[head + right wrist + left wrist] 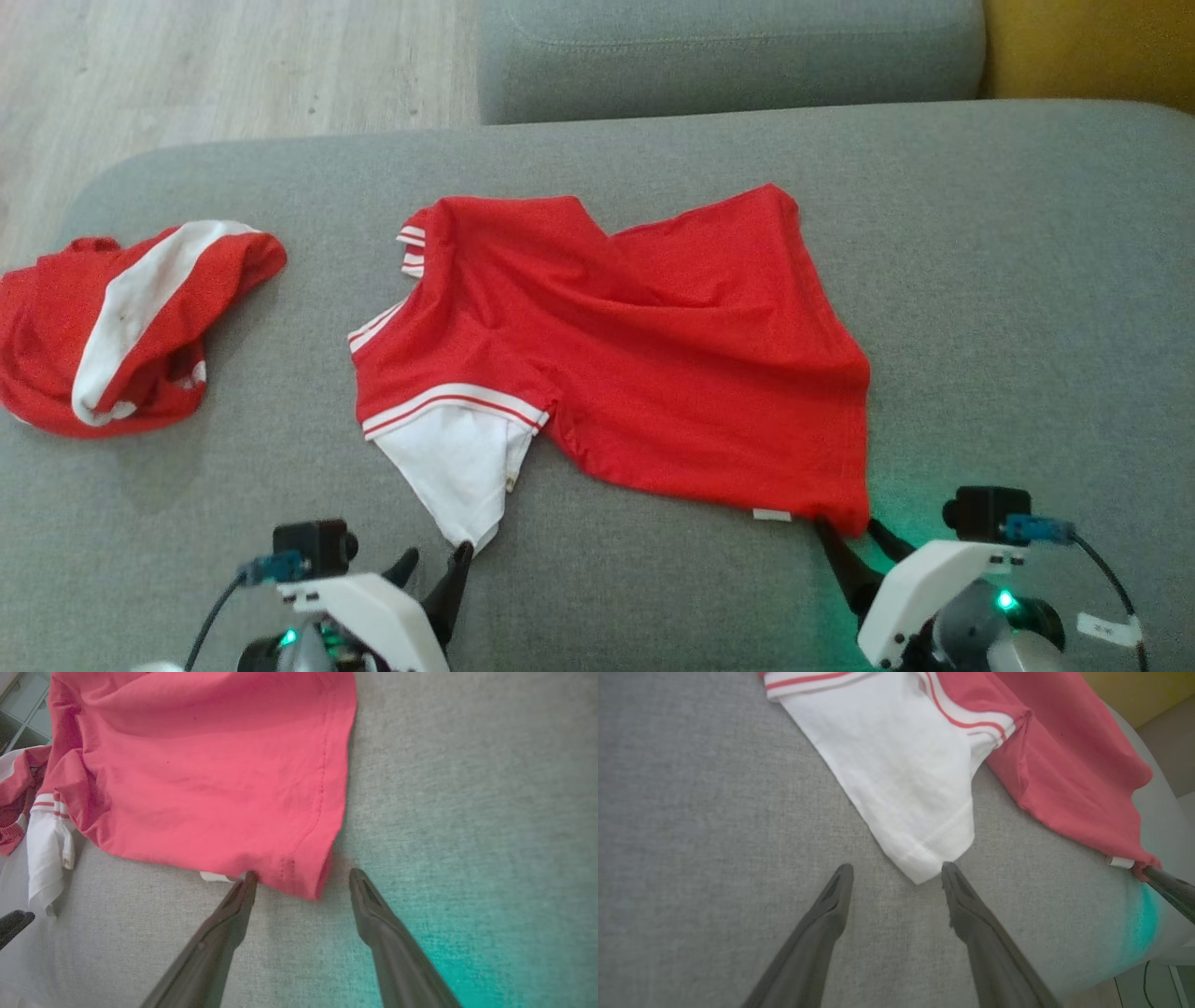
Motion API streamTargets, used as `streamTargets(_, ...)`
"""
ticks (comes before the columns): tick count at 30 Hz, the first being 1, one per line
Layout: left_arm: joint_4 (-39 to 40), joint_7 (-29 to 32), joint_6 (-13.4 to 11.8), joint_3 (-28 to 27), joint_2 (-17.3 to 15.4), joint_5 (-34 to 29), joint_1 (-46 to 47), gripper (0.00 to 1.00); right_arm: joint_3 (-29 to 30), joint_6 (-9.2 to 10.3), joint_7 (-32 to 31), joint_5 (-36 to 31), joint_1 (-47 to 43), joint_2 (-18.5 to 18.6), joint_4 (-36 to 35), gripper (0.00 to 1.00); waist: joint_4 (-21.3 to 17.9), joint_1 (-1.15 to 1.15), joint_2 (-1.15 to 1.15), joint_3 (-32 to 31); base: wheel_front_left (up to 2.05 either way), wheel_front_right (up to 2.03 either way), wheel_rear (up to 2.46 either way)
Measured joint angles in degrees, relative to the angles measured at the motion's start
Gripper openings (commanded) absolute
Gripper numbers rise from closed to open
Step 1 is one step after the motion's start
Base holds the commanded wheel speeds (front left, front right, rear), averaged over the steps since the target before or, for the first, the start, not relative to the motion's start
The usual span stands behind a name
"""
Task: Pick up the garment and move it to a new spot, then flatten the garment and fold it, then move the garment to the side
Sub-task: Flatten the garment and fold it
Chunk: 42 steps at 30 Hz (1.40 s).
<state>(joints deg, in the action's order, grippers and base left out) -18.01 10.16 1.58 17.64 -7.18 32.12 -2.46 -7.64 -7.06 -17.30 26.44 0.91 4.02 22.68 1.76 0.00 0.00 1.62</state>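
— Red garment [616, 355]: where does it lie from the two grippers?
— Spread just ahead of both on the grey cushion [653, 597], wrinkled and not folded. Its white sleeve [457, 467] points back at the left gripper [436, 553], and its near hem corner reaches the right gripper [848, 525].
— Is the left one holding the sleeve?
— No. Its fingers stand wide apart. The cuff's tip lies just ahead of the gap, beside the right-hand fingertip. Whether they touch, I can't tell.
— And the right one?
— Spread wide too, holding nothing. The hem corner sits between its fingertips, with the left-hand tip at the hem's edge, next to a small white label [771, 514].
— Anything else near?
— A second red-and-white garment [121, 327], bunched up, well out to the left of the left gripper and farther ahead.
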Motion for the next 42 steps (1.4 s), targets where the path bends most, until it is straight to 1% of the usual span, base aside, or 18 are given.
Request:
streamTargets(2,-1.07,0.52,0.04,0.38,0.02,-0.02,1.52,1.00,-0.57,0.00,-0.90,0.56,0.19,-0.01,0.43,1.00,0.12,0.00,0.00,0.48,0.00,0.00,0.00)
streamTargets(5,-2.67,1.18,1.26,1.01,0.24,0.14,3.65,1.00,-1.11,0.00,-0.86,0.74,1.38,-0.07,0.75,1.00,0.19,0.00,0.00,1.13,0.00,0.00,0.00)
streamTargets(9,-5.54,2.80,1.97,2.88,0.87,0.24,6.05,1.00,-1.63,0.00,-0.30,0.75,3.27,-0.21,1.82,1.00,0.03,0.00,0.00,2.02,0.00,0.00,0.00)
streamTargets(12,-6.81,2.79,1.98,3.66,1.13,0.24,7.63,1.00,-2.25,0.00,-0.20,0.99,3.65,-0.24,2.24,1.00,-0.20,0.00,0.00,2.45,0.00,0.00,0.00)
streamTargets(13,-7.13,2.77,1.97,3.70,1.20,0.23,7.97,0.95,-2.52,0.00,0.01,1.33,3.95,-0.24,2.52,0.98,-0.27,0.00,0.00,2.55,0.00,0.00,0.00)
streamTargets(14,-7.54,2.56,1.97,3.74,1.24,0.23,8.31,0.68,-2.77,0.00,0.19,1.49,4.32,-0.24,2.90,0.86,-0.33,0.00,0.00,2.64,0.00,0.00,0.00)
streamTargets(15,-7.91,2.27,1.97,3.78,1.31,0.22,8.66,0.45,-2.97,0.00,0.27,1.76,4.56,-0.25,3.16,0.72,-0.35,0.00,0.00,2.72,0.00,0.00,0.00)
streamTargets(16,-8.15,2.12,1.97,3.83,1.33,0.22,8.87,0.08,-3.15,0.00,0.59,2.22,4.72,-0.25,3.41,0.47,-0.34,0.00,0.00,2.77,0.00,0.00,0.00)
streamTargets(17,-8.34,1.86,2.00,3.87,1.34,0.22,8.92,0.00,-3.46,0.00,0.78,2.81,4.82,-0.25,3.74,0.20,-0.30,0.00,0.00,2.79,0.00,0.00,0.00)
streamTargets(18,-8.64,1.85,2.14,4.04,1.34,0.22,8.92,0.00,-3.82,0.00,1.46,3.37,4.84,-0.26,4.02,0.00,-0.24,0.00,0.00,2.77,0.00,0.00,0.00)
streamTargets(23,-8.16,1.04,2.46,4.31,1.02,0.22,8.75,0.00,-5.83,0.00,4.30,5.83,4.86,-0.21,4.70,0.00,0.06,0.00,0.00,2.17,0.00,0.00,0.00)
streamTargets(27,-3.85,0.25,2.46,4.25,-0.44,-0.53,8.42,0.00,-7.28,0.00,8.35,7.91,4.93,0.84,1.69,0.00,0.21,0.00,0.00,1.46,0.00,0.00,0.00)
streamTargets(30,0.75,1.19,2.55,4.27,-3.37,-1.92,8.70,0.00,-7.91,0.00,10.59,9.71,6.11,2.56,-1.41,0.00,0.37,0.00,0.00,1.47,0.00,0.00,0.00)
streamTargets(32,2.94,3.63,3.24,4.36,-6.22,-2.81,10.23,0.00,-8.04,0.00,11.23,11.24,8.09,3.93,-3.49,0.00,0.44,0.00,0.00,2.01,0.00,0.00,0.00)
streamTargets(34,3.76,6.72,4.08,4.41,-9.07,-3.55,14.40,0.00,-8.48,0.00,10.80,12.26,11.68,5.50,-4.69,0.00,0.42,0.00,0.00,2.82,0.00,0.00,0.00)
streamTargets(37,2.76,11.05,5.09,5.28,-12.80,-4.26,25.19,0.00,-8.87,0.00,9.01,14.57,19.93,7.62,-4.83,0.00,0.20,0.00,0.00,4.57,0.00,0.00,0.00)
streamTargets(40,-1.49,13.59,5.49,5.99,-14.49,-4.30,37.07,0.00,-10.55,0.00,7.87,16.04,30.33,9.31,-2.48,0.00,-0.36,0.00,0.00,6.98,0.00,0.00,0.00)
streamTargets(42,-5.30,14.23,5.55,6.95,-14.89,-4.31,44.05,0.00,-10.83,0.00,7.61,18.37,37.49,9.49,0.73,0.00,-0.84,0.00,0.00,8.90,0.00,0.00,0.00)
